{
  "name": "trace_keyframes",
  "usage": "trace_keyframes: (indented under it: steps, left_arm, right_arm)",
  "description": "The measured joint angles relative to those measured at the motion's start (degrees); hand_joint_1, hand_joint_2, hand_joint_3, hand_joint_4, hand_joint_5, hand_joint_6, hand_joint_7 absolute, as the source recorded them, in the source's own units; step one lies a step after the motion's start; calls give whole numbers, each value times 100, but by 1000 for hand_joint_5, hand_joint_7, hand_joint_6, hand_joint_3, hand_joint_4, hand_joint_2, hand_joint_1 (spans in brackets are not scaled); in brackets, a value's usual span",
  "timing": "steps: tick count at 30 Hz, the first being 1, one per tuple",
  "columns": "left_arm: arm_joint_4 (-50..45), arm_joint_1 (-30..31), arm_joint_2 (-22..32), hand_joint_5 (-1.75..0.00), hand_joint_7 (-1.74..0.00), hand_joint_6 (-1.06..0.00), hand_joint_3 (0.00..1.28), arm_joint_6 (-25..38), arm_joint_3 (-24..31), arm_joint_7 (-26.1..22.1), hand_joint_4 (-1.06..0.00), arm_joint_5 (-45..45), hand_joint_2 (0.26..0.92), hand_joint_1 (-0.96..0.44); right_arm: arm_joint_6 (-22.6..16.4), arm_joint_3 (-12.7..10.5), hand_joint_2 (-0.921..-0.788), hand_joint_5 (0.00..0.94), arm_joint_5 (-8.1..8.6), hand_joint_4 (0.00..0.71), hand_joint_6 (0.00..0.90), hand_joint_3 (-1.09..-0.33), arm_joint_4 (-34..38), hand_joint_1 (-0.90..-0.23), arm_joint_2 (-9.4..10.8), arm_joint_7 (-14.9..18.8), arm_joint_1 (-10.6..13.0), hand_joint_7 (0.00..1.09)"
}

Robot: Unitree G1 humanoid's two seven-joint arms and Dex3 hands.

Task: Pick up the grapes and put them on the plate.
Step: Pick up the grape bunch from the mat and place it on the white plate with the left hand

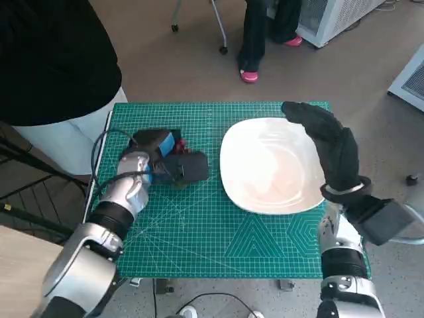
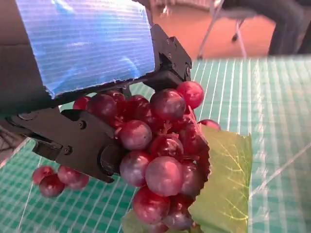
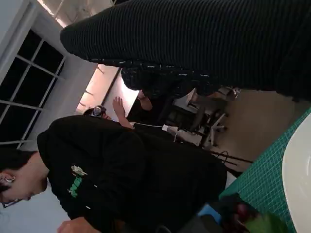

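A bunch of dark red grapes point(image 2: 160, 150) with a green leaf point(image 2: 226, 179) lies on the green mat, left of the white plate point(image 1: 265, 165). My left hand point(image 1: 165, 162) is down over the bunch and grips it, black fingers point(image 2: 87, 145) curled against the grapes. In the head view only a bit of red grape point(image 1: 181, 144) shows beside the hand. A few grapes point(image 2: 56, 177) trail out behind the fingers. My right hand point(image 1: 328, 149) hovers over the plate's right rim with fingers stretched out and nothing in it.
The green cutting mat point(image 1: 199, 232) covers the small table. A person in a black top point(image 1: 53, 59) stands close at the table's far left corner. Another person's legs and pink shoes point(image 1: 249, 75) are beyond the far edge, near a chair.
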Motion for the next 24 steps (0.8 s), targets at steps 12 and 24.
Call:
trace_keyframes:
  steps: [12, 24]
  left_arm:
    - [-2419, 487, 457, -1314, -1085, -608, 101, 648, 188, -598, -647, 143, 920, 2]
    - [-3852, 723, 518, -1356, -1162, -546, 150, 895, 230, -1014, -591, 439, 921, 1]
  right_arm:
    - [9, -27, -921, 1, 23, 339, 316, -521, 0, -470, 21, 18, -2, 1]
    - [17, -59, -921, 1, 73, 341, 317, -520, -37, -474, 34, 18, -2, 1]
